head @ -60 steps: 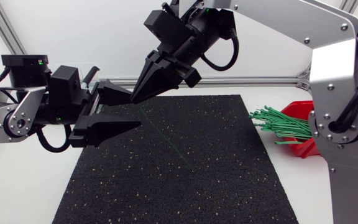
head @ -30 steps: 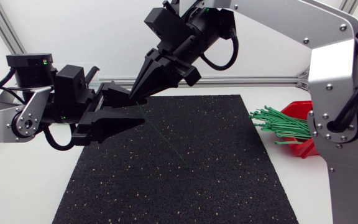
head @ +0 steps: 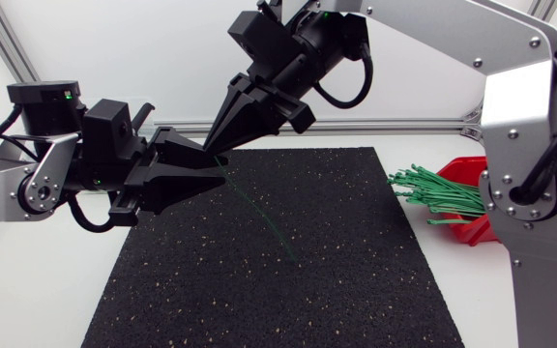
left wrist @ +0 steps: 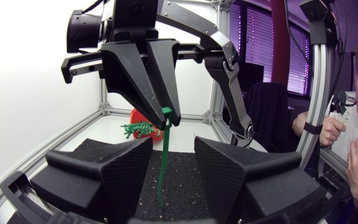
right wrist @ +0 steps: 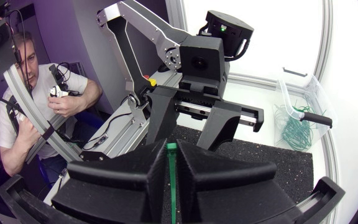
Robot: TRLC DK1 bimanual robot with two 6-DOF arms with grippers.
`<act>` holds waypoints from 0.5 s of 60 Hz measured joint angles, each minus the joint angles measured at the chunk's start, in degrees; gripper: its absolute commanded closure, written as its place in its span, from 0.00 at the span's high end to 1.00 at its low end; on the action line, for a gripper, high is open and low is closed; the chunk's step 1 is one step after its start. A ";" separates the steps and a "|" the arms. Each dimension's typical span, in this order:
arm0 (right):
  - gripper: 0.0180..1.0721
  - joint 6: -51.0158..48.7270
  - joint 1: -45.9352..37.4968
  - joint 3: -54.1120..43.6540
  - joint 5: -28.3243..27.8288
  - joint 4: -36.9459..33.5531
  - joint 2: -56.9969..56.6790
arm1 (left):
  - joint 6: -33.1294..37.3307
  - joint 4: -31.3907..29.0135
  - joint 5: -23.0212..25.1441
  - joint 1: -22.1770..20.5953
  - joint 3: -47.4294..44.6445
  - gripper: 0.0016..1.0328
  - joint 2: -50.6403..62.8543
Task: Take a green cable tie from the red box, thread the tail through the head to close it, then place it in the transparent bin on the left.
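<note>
Head view: over the black mat (head: 288, 280), your right gripper (head: 217, 149) clamps the head of a green cable tie (left wrist: 163, 155) between closed fingers. Your left gripper (head: 209, 168) has its fingers spread, flanking the hanging tail, seemingly without touching it.

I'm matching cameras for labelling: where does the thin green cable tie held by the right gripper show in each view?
Head view: the thin green cable tie slants down from the right gripper over the black speckled mat.
Left wrist view: it hangs from the right gripper, seen between the open left gripper's fingers.
Right wrist view: it is clamped between the right gripper's fingers.
Shared landmark: the mat.
</note>
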 measured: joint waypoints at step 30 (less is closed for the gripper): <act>0.07 -0.85 -0.02 -0.79 0.00 0.00 -0.02 | -0.63 0.52 0.20 0.50 0.00 0.15 0.00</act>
